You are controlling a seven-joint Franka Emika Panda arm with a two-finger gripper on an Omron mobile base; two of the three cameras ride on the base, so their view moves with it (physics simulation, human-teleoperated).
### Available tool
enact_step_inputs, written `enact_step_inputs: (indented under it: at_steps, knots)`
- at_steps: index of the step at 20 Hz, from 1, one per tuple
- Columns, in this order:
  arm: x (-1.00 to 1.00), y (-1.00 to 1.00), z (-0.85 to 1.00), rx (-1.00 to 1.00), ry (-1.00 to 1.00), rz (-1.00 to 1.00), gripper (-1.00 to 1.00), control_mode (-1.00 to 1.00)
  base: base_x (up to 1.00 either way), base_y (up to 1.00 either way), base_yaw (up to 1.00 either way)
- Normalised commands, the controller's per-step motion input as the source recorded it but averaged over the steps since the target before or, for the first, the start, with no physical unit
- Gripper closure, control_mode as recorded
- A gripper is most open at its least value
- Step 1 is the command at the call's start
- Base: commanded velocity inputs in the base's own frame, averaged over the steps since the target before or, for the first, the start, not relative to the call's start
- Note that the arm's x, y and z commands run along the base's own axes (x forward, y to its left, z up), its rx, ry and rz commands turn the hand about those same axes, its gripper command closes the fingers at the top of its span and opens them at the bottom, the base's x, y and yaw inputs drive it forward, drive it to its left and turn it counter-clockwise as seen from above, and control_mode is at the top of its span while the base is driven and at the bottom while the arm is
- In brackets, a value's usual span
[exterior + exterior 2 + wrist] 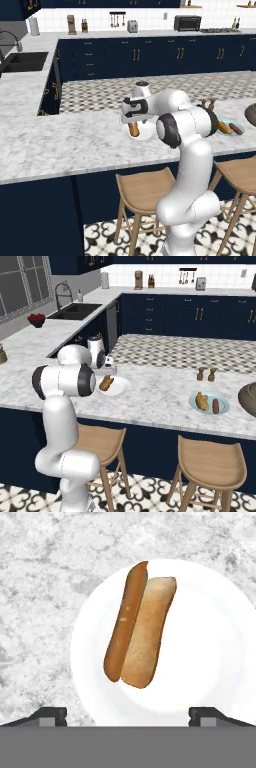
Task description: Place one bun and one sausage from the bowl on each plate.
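Fingers (pixel 128 712) spread open, empty, above white plate (pixel 210 637); sausage (pixel 125 624) touching bun (pixel 147 634) on it, counter (pixel 40 572) below.

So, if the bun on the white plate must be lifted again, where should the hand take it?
Probably at the middle of the bun, coming from above. It lies flat beside the sausage, seemingly touching, so one finger must slip between them.

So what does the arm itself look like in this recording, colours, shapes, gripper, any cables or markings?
The arm is glossy white, built from rounded tubular segments with dark, near-black bands at the joints. The gripper has a white body with dark parts; in the hand view its fingertips are small, blocky and dark grey. I can make out no loose cables or markings.
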Motion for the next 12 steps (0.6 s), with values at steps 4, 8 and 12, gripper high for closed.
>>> enact_step_inputs:
  at_steps: [4, 8, 12]
  knots:
    - [-1.00, -0.19, 0.49, 0.06, 0.00, -0.25, -1.00, -1.00, 0.00, 0.00, 0.00]
    - [-1.00, 0.00, 0.22, 0.01, 0.00, -0.24, -1.00, -1.00, 0.00, 0.00, 0.00]
    - [-1.00, -0.34, 0.17, 0.02, 0.00, -0.24, -1.00, -1.00, 0.00, 0.00, 0.00]
